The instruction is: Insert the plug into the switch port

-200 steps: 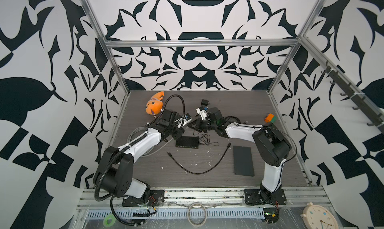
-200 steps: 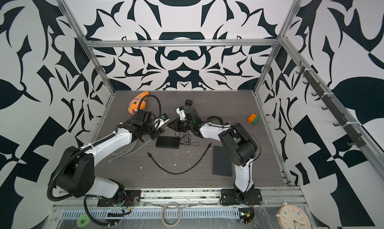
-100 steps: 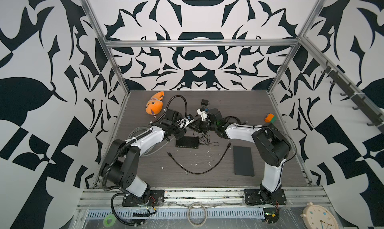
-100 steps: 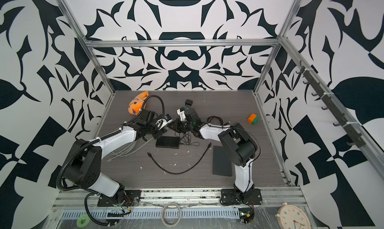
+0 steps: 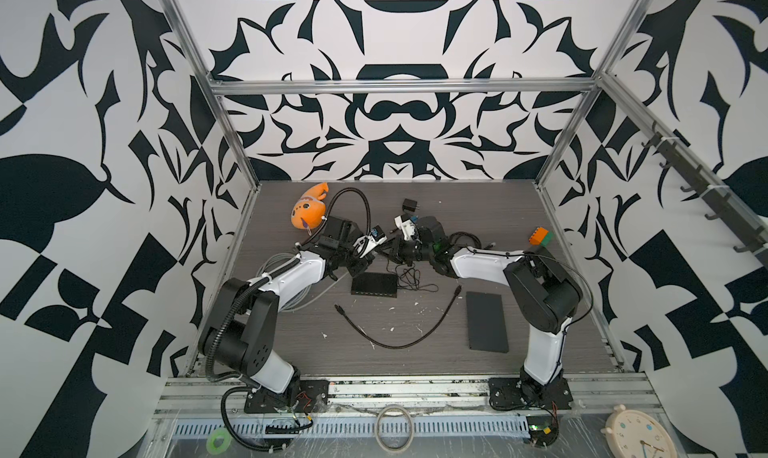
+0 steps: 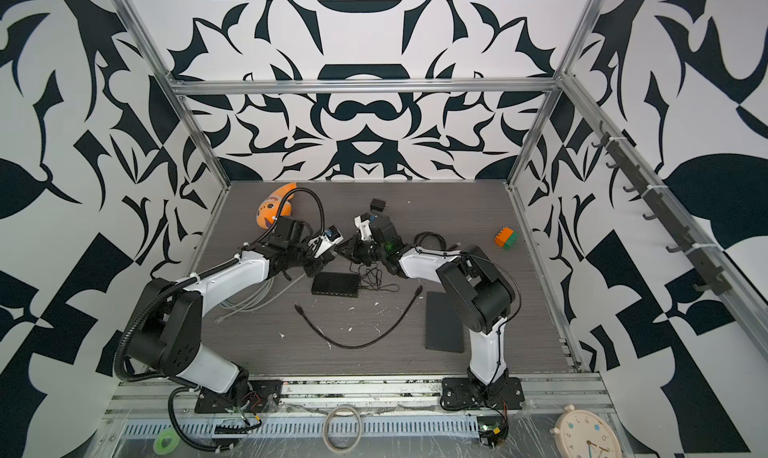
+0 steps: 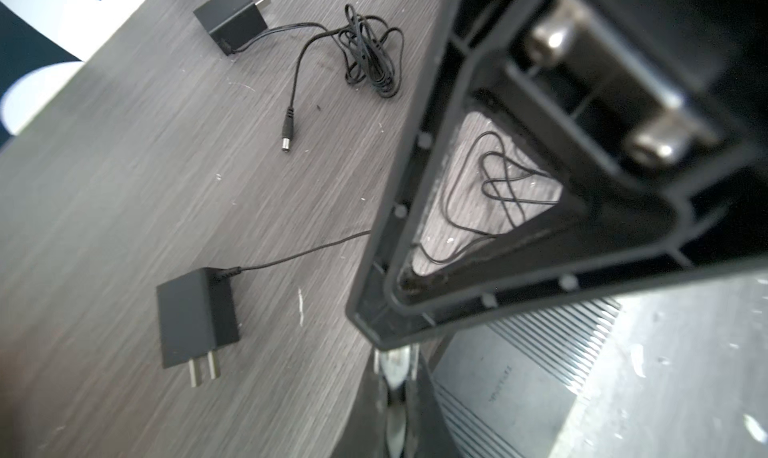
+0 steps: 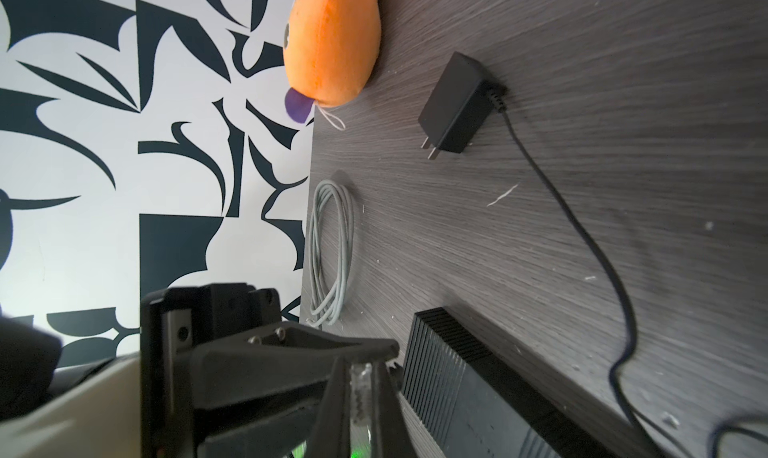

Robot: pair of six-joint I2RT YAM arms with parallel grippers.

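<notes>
Evidently both arms reached low over the middle of the table (image 5: 270, 344), their tips close together just behind the switch (image 5: 374, 285). The left gripper (image 7: 395, 368) was closed tight, fingers pressed together right at the edge of the switch; whether anything thin was pinched there could not be told. The right gripper (image 8: 365, 389) was closed too, its clear pads meeting just beside the ribbed end of the switch, and what it held, if anything, could not be made out.

A small round plug (image 7: 286, 138) lay loose on the table, apart from the switch and in no port, at the end of a thin black lead (image 7: 299, 61) running from a charger block (image 7: 230, 18). A second charger block (image 7: 195, 314) lay nearer the left arm; its wire passed behind the left fingers into a loose tangle (image 5: 411, 277) beside the switch, and its end was hidden.

An orange plush toy (image 5: 307, 215) and a coiled grey cable (image 8: 332, 248) lay along the left side of the table.
</notes>
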